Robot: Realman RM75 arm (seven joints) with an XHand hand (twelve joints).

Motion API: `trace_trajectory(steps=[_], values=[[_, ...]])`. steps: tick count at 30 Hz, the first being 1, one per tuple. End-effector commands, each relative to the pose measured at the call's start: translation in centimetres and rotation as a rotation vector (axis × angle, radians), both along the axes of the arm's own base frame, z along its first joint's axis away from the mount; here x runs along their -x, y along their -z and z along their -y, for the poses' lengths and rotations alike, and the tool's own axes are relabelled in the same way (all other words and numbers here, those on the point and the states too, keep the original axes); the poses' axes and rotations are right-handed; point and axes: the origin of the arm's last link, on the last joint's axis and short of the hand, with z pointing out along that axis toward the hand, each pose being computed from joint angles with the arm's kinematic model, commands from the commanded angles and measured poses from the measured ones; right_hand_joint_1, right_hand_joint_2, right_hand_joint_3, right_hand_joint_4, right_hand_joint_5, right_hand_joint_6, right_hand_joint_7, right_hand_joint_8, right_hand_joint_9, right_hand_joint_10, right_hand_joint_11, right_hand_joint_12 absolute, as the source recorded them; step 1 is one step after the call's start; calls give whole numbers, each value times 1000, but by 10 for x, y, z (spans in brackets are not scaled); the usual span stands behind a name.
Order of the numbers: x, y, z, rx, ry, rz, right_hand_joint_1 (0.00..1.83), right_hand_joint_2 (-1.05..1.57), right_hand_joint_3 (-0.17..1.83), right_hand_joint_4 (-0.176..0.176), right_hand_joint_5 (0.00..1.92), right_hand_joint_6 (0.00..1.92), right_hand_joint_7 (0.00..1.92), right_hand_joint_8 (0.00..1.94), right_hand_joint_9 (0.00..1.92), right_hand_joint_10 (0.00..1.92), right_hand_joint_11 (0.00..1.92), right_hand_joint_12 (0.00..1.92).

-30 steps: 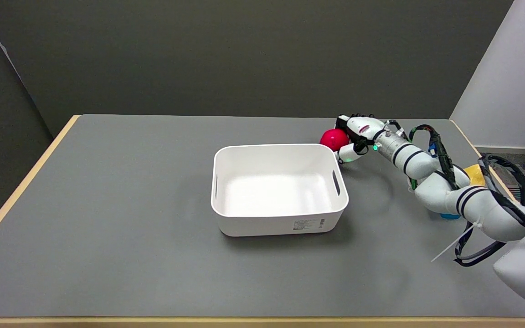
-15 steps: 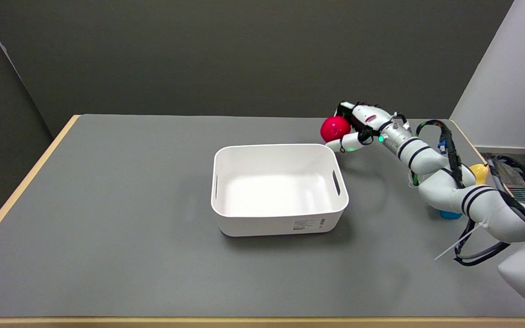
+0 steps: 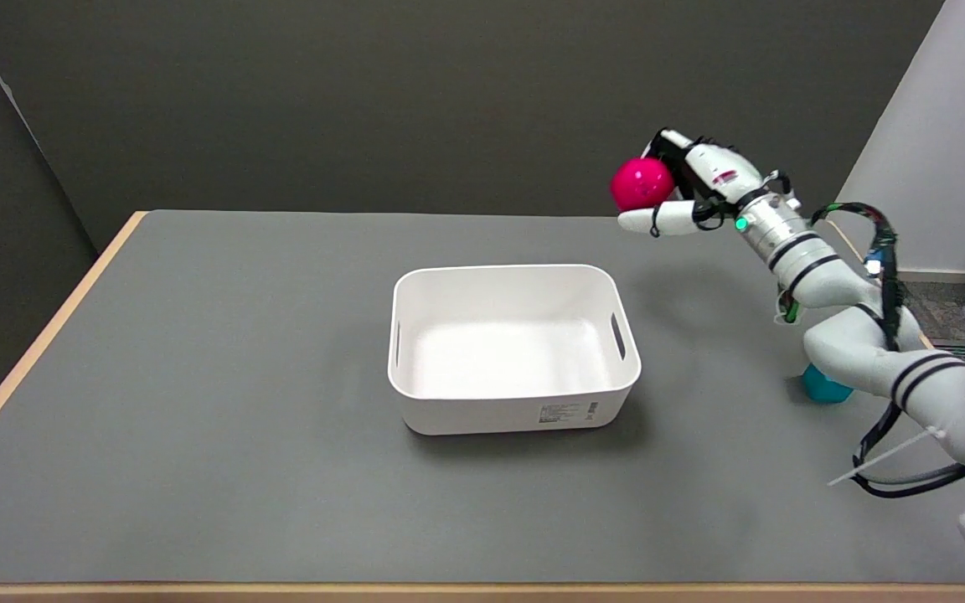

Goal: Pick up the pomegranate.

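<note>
The pomegranate (image 3: 640, 183) is a round magenta-red fruit, held in the air well above the table's far right part. My right hand (image 3: 692, 188) grips it from the right side, with the thumb under it and the other fingers curled over its top and back. The far side of the fruit is hidden by the fingers. The white arm runs from the hand down to the lower right of the picture.
A white rectangular bin (image 3: 514, 406) with slot handles stands mid-table, below and left of the hand. A teal object (image 3: 823, 387) sits on the grey table (image 3: 198, 377) under my forearm near the right edge. Loose black cables hang from the arm.
My right hand has lifted the pomegranate off the table beside the bin's far right corner, up and slightly to the right. The yellow object behind the arm is no longer visible.
</note>
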Motion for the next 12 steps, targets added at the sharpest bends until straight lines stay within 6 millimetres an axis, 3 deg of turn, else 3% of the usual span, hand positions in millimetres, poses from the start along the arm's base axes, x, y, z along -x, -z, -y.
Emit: trace_trajectory(steps=[1, 12], values=[[-65, 37, -64, -202, -232, -106, 803, 1159, 374, 176, 589, 1625, 820, 1729, 903, 1921, 518, 1528], [-80, 114, -73, -402, -205, -176, 818, 1141, 385, 176, 609, 1600, 850, 1709, 927, 1921, 539, 1555]])
